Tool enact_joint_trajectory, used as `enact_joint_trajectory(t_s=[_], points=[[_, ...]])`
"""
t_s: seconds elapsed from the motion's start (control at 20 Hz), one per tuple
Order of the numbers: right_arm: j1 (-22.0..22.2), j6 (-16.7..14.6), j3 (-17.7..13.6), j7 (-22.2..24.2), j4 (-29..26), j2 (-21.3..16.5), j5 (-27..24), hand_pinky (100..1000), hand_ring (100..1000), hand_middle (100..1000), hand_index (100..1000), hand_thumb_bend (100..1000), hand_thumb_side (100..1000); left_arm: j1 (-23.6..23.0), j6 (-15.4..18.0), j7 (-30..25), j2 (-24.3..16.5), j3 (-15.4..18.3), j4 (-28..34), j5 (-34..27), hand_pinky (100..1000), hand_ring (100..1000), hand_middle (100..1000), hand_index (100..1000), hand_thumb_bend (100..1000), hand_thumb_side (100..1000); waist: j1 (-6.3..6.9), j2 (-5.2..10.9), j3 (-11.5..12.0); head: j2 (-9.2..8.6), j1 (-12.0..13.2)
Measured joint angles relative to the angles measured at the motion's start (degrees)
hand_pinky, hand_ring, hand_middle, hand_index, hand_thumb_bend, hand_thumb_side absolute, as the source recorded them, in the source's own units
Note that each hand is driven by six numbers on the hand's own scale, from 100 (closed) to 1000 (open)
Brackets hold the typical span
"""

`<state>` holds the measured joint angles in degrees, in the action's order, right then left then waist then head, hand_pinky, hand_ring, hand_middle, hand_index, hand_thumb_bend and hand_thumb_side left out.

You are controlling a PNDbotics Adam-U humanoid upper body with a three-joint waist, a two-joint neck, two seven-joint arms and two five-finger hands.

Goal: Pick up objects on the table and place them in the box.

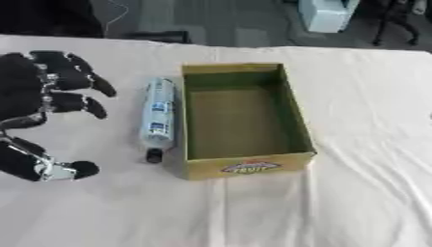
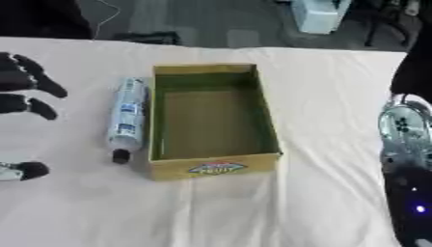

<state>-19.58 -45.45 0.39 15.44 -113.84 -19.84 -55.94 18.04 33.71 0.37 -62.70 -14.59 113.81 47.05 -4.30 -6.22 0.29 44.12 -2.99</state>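
A silver bottle (image 1: 158, 115) with a blue-and-white label and a black cap lies on the white cloth, its cap toward me, right against the left wall of the box. The box (image 1: 246, 166) is open, green and yellow cardboard, with nothing inside. My left hand (image 1: 42, 96) hovers to the left of the bottle, fingers spread and pointing toward it, thumb (image 1: 76, 170) low; a gap of cloth separates it from the bottle. On the right, my right arm (image 2: 407, 144) shows along the edge; its hand is partly in sight.
White wrinkled cloth (image 1: 363, 144) covers the table. Beyond the far edge the floor holds a dark object (image 1: 156, 36) and a white unit (image 1: 325, 14).
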Motion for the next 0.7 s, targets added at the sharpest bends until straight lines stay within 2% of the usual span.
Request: enact_joint_trajectory(t_s=[0.4, 0.7], points=[[0.0, 0.7, 0.3, 0.2, 0.0, 0.0, 0.0, 317, 432, 471, 667, 100, 860, 2.0, 2.6, 1.8, -1.1, -2.1, 0.1, 9.4, 802, 808, 740, 684, 427, 546, 0.32, -0.05, -0.6, 0.00, 0.0], [0.0, 1.1, 0.3, 0.2, 0.0, 0.0, 0.0, 317, 432, 471, 667, 100, 859, 4.1, 2.4, 4.6, -1.5, -2.4, 0.1, 13.6, 812, 821, 739, 683, 375, 521, 0.50, -0.06, -0.9, 0.00, 0.0]])
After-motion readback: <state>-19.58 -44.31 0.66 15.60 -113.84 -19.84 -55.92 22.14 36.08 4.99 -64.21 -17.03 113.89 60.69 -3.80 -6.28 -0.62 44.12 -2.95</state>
